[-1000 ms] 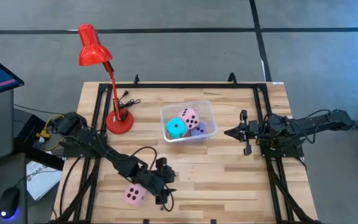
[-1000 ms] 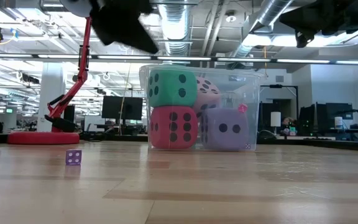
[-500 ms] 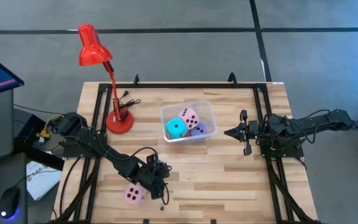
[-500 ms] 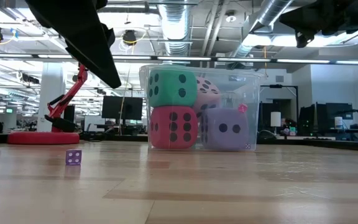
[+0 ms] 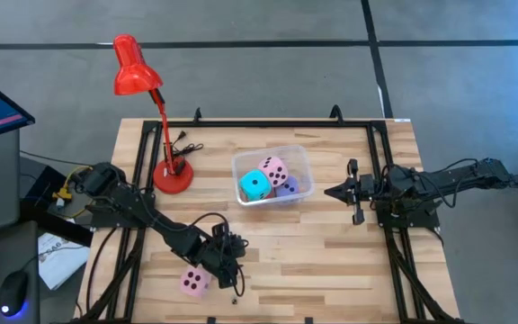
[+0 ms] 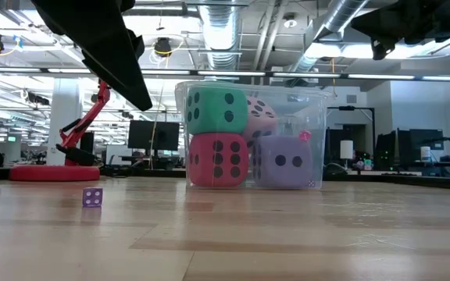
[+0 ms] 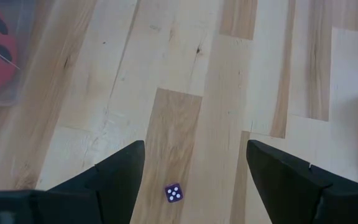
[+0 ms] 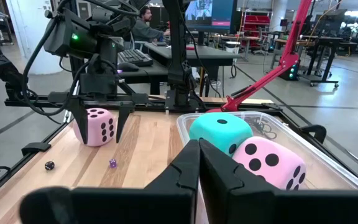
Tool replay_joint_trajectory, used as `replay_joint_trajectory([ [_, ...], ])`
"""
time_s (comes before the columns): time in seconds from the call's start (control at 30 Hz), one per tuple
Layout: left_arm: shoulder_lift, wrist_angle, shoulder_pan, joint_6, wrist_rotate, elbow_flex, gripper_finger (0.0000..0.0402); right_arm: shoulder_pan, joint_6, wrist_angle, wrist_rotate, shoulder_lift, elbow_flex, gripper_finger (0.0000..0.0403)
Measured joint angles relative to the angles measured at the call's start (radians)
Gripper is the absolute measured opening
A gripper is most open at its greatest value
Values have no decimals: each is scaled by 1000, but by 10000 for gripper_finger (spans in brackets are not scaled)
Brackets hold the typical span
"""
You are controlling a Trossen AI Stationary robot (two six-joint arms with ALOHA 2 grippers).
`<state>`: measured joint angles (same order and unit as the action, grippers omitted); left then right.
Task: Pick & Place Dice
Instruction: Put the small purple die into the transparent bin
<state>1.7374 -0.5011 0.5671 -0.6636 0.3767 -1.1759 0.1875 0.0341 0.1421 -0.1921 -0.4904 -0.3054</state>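
Four dice are seen inside the clear bin (image 5: 302,162): cyan die (image 5: 255,186), pink die (image 5: 274,170), lavender die (image 6: 286,161), red die (image 6: 218,160). One loose pink die (image 5: 194,282) is left well off the bin, beside the open, empty left gripper (image 5: 227,267). The right gripper (image 5: 335,191) is parked beside the bin, closed and empty.

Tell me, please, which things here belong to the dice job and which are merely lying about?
Job: loose pink die, with the open left pincer beside it; small purple die; clear bin holding cyan die, second pink die, lavender die, red die.

Lying about: red desk lamp; small black die. The shut right pincer waits right of the bin.
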Motion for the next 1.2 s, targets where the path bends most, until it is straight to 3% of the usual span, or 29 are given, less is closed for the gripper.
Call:
replay_joint_trajectory([
  [0.43, 0, 1, 0, 0, 0, 2, 273, 0, 0, 0, 0, 0, 0, 5],
  [1.2, 28, 69, 5, -52, -10, 131, 273, 0, 0, 0, 0, 0, 0, 5],
])
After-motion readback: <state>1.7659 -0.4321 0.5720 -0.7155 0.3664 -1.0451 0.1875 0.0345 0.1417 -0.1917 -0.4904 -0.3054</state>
